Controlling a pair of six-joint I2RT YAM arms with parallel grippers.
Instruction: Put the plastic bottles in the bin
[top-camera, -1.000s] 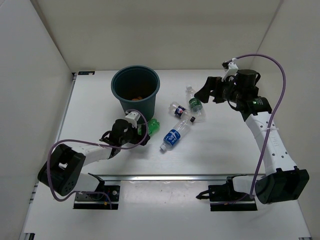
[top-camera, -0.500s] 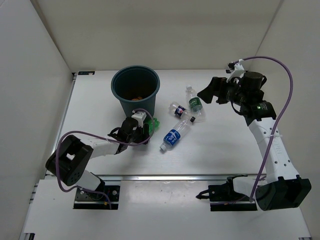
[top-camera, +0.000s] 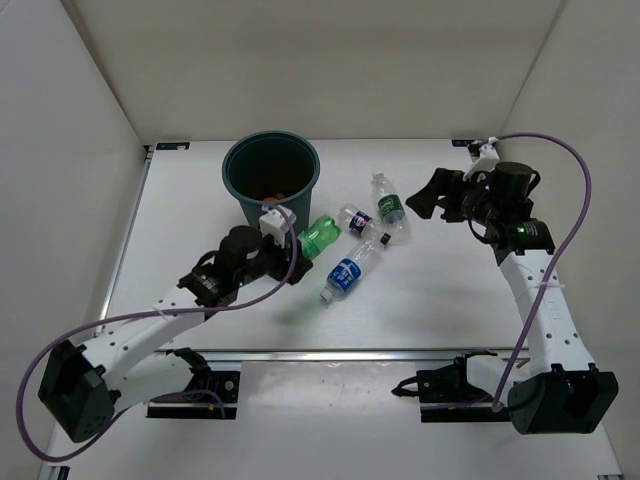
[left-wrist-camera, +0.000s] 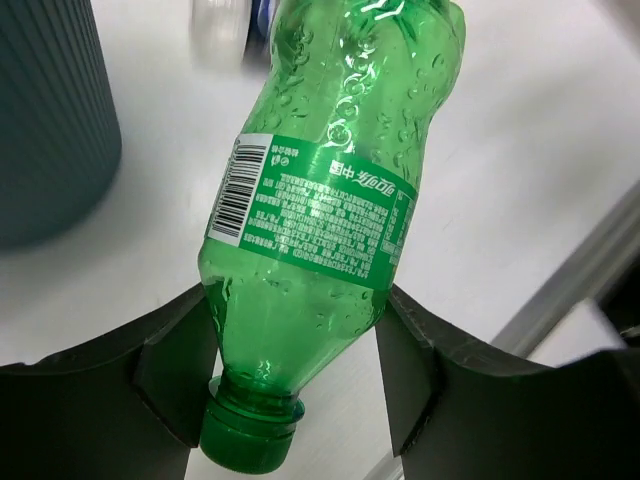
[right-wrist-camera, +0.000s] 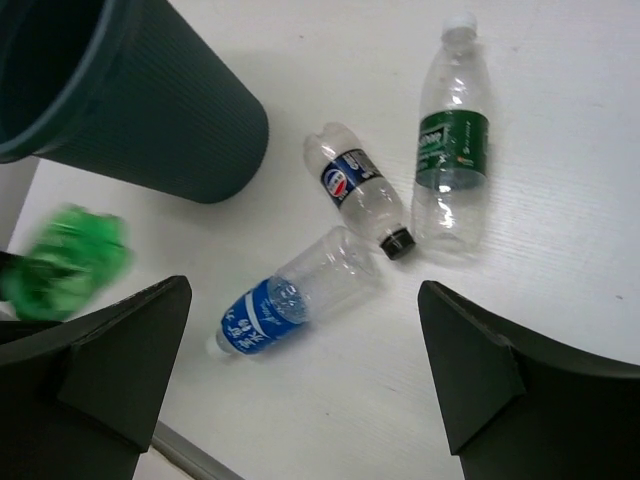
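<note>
Green bottle (left-wrist-camera: 330, 200) now aloft in left tool (left-wrist-camera: 292, 362)

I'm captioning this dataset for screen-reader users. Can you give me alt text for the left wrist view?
The left gripper clamps a green bottle near its neck, cap toward the camera, barcoded label showing. The ribbed dark wall of the bin stands at upper left, and the blurred end of another bottle shows at the top edge.
</note>
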